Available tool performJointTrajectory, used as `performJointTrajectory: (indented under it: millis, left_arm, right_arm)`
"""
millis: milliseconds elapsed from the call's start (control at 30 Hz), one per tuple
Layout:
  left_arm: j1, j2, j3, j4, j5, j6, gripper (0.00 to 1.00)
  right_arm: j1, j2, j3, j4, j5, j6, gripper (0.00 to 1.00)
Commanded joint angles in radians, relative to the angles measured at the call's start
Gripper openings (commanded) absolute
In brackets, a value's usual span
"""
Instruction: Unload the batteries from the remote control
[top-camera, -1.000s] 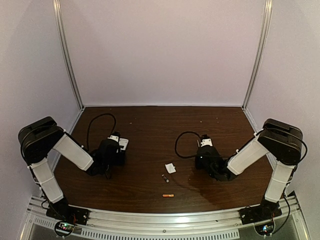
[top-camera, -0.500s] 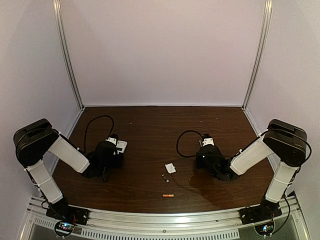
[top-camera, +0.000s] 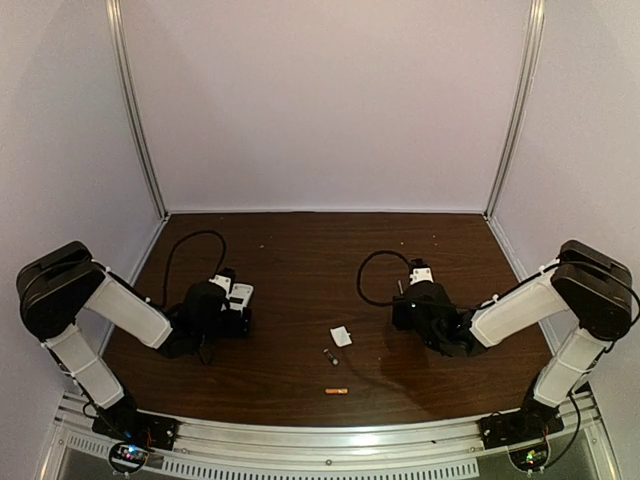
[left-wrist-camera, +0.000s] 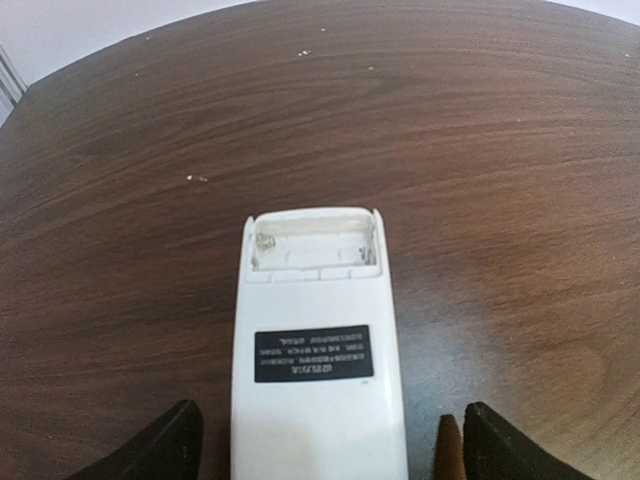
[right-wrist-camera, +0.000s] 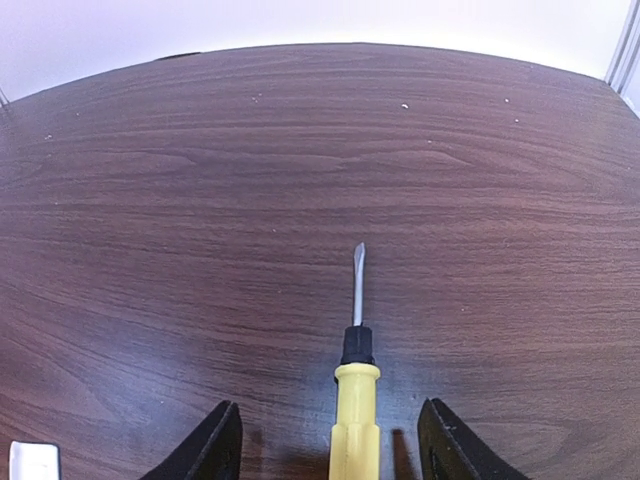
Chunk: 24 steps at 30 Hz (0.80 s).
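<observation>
The remote control (left-wrist-camera: 315, 350) lies back-up on the table, its battery bay (left-wrist-camera: 312, 245) uncovered and empty. My left gripper (left-wrist-camera: 322, 452) is open, with a finger on each side of the remote's near end and gaps showing on both sides. In the top view the remote control (top-camera: 242, 293) peeks out past the left gripper (top-camera: 232, 308). Both batteries lie loose at the table's front middle, the dark one (top-camera: 330, 356) and the orange one (top-camera: 336, 391). My right gripper (right-wrist-camera: 333, 450) is open around a yellow-handled screwdriver (right-wrist-camera: 356, 410) that rests on the table.
A small white square piece (top-camera: 342, 336) lies just behind the dark battery, and its corner shows in the right wrist view (right-wrist-camera: 30, 463). Black cables loop behind both wrists (top-camera: 375, 275). Metal posts and pale walls close off the table's back and sides.
Both grippers have opened: the left let go of the remote and the right let go of the screwdriver. Both arms drew slightly outward, and the batteries stayed put.
</observation>
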<state>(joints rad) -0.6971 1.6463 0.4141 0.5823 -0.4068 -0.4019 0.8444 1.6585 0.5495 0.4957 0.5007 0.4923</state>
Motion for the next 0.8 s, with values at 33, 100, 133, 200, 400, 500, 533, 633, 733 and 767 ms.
performJointTrajectory:
  millis: [33,100,133,200,400,500,533,633,733,767]
  left_arm:
    - [0.007,-0.046,-0.015,0.025,0.031,0.003,0.97]
    - [0.007,-0.068,-0.024,0.021,0.031,0.002,0.97]
    - [0.007,-0.083,-0.031,0.022,0.031,0.002,0.97]
    - [0.007,-0.117,-0.039,0.019,0.034,0.002,0.97]
    - [0.007,-0.277,-0.038,-0.052,0.033,0.016,0.97]
    - [0.008,-0.359,-0.040,-0.113,-0.009,0.028,0.97]
    - [0.007,-0.384,-0.037,-0.133,-0.024,0.036,0.97]
    - [0.007,-0.465,-0.013,-0.200,-0.061,0.071,0.97]
    - [0.010,-0.530,0.023,-0.265,-0.103,0.108,0.98]
    - [0.012,-0.551,0.037,-0.289,-0.118,0.120,0.98]
  right_arm:
    - [-0.008,-0.037,0.002,-0.054,0.003,-0.016,0.64]
    - [-0.008,-0.049,0.005,-0.069,0.002,-0.023,0.74]
    - [-0.008,-0.056,0.008,-0.078,0.001,-0.027,0.93]
    - [-0.008,-0.078,0.018,-0.104,-0.001,-0.038,0.99]
    - [-0.008,-0.185,0.043,-0.178,0.003,-0.073,1.00]
    - [-0.008,-0.238,0.072,-0.234,0.012,-0.098,1.00]
    - [-0.008,-0.254,0.080,-0.248,0.016,-0.110,1.00]
    - [-0.008,-0.320,0.087,-0.259,0.039,-0.155,1.00]
    - [-0.008,-0.380,0.087,-0.264,0.056,-0.188,1.00]
    - [-0.008,-0.399,0.088,-0.271,0.059,-0.194,1.00]
